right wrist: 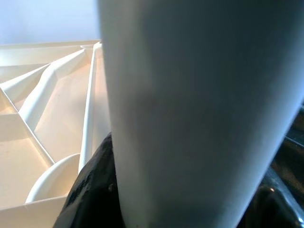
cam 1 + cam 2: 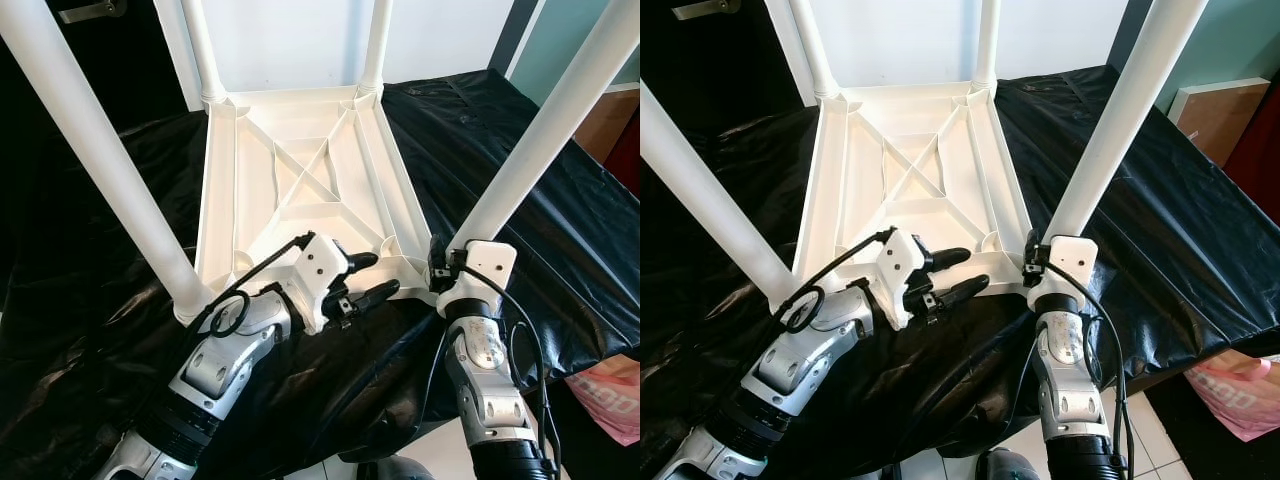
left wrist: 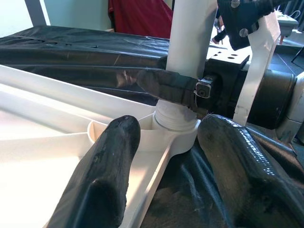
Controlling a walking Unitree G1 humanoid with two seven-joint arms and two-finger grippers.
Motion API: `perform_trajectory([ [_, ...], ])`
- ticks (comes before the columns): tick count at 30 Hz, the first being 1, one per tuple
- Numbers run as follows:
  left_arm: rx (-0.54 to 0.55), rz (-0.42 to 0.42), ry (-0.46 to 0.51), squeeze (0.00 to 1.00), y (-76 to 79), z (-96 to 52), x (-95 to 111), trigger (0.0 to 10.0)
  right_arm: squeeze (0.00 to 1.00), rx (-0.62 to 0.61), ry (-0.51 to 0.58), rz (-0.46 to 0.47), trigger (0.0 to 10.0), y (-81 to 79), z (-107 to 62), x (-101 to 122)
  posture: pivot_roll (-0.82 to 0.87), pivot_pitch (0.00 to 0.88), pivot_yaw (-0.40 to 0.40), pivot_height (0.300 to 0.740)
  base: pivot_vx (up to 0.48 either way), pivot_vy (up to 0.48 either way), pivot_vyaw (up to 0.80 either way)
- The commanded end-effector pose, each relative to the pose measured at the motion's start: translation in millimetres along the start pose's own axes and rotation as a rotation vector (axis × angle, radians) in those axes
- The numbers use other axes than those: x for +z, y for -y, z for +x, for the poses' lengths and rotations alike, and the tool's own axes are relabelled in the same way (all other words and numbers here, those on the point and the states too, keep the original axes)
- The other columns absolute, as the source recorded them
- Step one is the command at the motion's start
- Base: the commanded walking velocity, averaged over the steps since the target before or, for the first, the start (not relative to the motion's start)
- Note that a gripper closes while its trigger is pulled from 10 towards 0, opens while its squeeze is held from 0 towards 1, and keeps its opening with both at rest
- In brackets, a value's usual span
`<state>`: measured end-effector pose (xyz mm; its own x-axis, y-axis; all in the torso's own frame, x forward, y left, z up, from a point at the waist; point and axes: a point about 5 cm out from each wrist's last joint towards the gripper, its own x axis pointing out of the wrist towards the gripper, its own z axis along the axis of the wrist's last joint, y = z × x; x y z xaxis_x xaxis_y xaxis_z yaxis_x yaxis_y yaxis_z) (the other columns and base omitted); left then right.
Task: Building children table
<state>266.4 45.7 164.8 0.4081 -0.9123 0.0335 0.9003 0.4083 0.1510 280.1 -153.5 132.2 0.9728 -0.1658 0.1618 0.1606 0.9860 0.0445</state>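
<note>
Fingers of our right gripper point(image 2: 447, 262) clamp the leg point(image 2: 545, 128) at the upturned tabletop's point(image 2: 300, 170) near right corner socket, so we should turn it squarely while the spread left gripper point(image 2: 372, 277) hovers beside the near edge.

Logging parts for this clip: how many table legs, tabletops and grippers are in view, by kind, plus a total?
White table legs: 4 (near right, near left, far left, far right)
White tabletop, upside down: 1
Grippers: 2 (left gripper, jaws open; right gripper, shut on the near right leg)
Total: 7
</note>
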Motion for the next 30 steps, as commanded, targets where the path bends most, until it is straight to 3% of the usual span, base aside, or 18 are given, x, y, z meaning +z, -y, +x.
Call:
perform_trajectory([
  [1, -0.085, 0.003, -0.004, 0.00, 5.6, -0.7, 0, 10.0, 1.00, -0.014, -0.073, -0.003, 10.0, 8.2, -5.1, -15, -0.01, 0.132, -0.030, 0.740, 0.000, 0.000, 0.00],
  [12, -0.082, 0.006, -0.004, 0.00, 5.4, -0.6, 1, 10.0, 1.00, 0.114, 0.003, 0.000, 10.0, 18.2, -5.1, -1, -0.02, 0.129, -0.032, 0.740, 0.000, 0.000, 0.00],
  [17, -0.083, 0.009, -0.004, 0.00, 4.5, -0.3, 1, 10.0, 1.00, 0.290, 0.004, -0.022, 10.0, 30.5, -3.9, 3, -0.02, 0.128, -0.029, 0.740, 0.000, 0.000, 0.00],
  [18, -0.084, 0.009, -0.004, 0.00, 4.3, -0.2, 1, 10.0, 0.00, 0.322, 0.003, -0.033, 10.0, 31.7, -2.5, 4, -0.02, 0.126, -0.027, 0.740, 0.000, 0.000, 0.00],
  [22, -0.089, 0.013, -0.003, 0.00, 3.4, 0.5, 2, 10.0, 0.00, 0.512, -0.007, -0.062, 10.0, 30.8, 4.0, 8, -0.02, 0.121, -0.022, 0.740, 0.000, 0.000, 0.00],
  [30, -0.091, 0.017, -0.003, 0.00, 2.5, 0.7, 2, 10.0, 0.00, 0.631, -0.023, -0.087, 10.0, 26.2, 11.5, 9, -0.02, 0.117, -0.021, 0.740, 0.000, 0.000, 0.00],
])
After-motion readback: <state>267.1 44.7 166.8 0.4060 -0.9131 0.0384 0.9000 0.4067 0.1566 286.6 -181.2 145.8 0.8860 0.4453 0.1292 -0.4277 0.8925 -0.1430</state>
